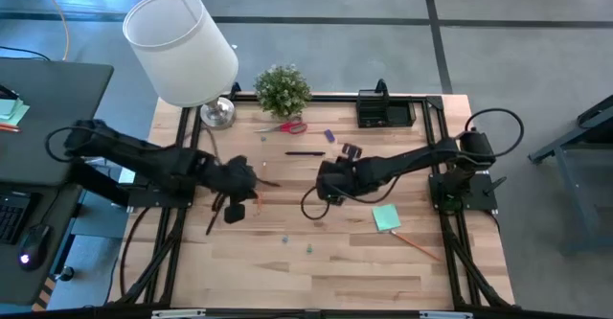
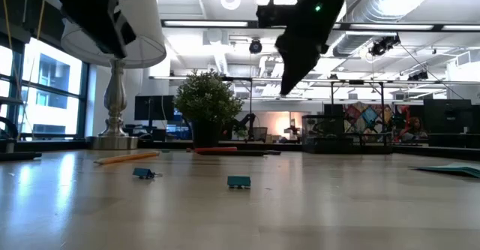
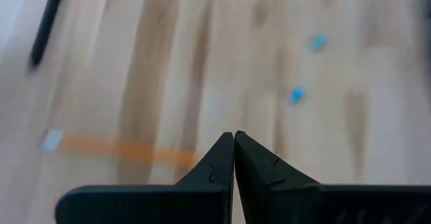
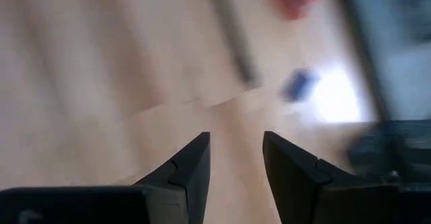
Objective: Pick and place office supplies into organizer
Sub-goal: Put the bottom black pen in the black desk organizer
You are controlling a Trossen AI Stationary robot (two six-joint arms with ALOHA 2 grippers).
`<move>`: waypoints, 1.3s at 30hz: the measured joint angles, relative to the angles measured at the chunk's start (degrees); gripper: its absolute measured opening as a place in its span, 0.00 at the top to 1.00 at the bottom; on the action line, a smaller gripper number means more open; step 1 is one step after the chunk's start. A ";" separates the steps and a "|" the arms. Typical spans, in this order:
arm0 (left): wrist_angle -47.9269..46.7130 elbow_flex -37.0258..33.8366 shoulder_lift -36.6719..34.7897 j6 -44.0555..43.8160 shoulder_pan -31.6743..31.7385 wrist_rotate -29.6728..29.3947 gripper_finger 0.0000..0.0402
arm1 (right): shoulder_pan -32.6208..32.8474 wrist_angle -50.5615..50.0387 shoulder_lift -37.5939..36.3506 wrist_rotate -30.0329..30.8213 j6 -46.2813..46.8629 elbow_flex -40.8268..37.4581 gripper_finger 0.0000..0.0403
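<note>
Clips first: the low view puts two little teal clips (image 2: 238,182) closest to the camera on the wooden surface (image 2: 300,212), with an orange pencil (image 2: 126,158) a bit further back. Overhead those clips are just tiny specks (image 1: 308,248), so the low view is the only place you can really make them out.

Left tool (image 1: 236,207) hangs over the middle-left of the surface, and its wrist camera shows the fingers (image 3: 215,167) pressed tight together with nothing between them. That same wrist view catches a blurry orange pencil (image 3: 124,150) under the fingertips, which the overhead mostly hides behind the arm.

Right tool (image 1: 326,187) sits near the centre of the surface. From above you can't read its fingers at all, but the wrist camera shows the fingers (image 4: 192,167) parted about halfway, holding nothing. Past them it sees a dark pen (image 4: 234,39), a small purple piece (image 4: 296,83) and a smear of red that I can't identify from there.

Mint sticky-note pad (image 1: 386,217) lies just right of the right tool, with another pencil (image 1: 417,245) beside it. Further back are the pen (image 1: 305,152), purple piece (image 1: 329,136) and red scissors (image 1: 283,126). At the far edge, the organizer (image 1: 385,112) sits right of the potted plant (image 1: 283,90), with the lamp (image 1: 182,49) on the left. The low view can pick out the organizer.
</note>
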 joint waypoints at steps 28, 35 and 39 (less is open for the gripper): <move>-19.16 8.25 16.33 -30.10 -2.13 -11.08 0.67 | -17.52 -4.60 -0.02 6.86 -10.61 -0.02 0.68; -21.83 8.25 16.33 -37.48 -4.53 -9.54 0.70 | -24.39 -1.19 -0.02 -8.39 -21.73 -0.02 0.68; -23.55 8.25 16.33 -41.28 -6.35 -8.72 0.71 | -29.15 1.63 -0.02 -21.03 -23.02 -0.02 0.68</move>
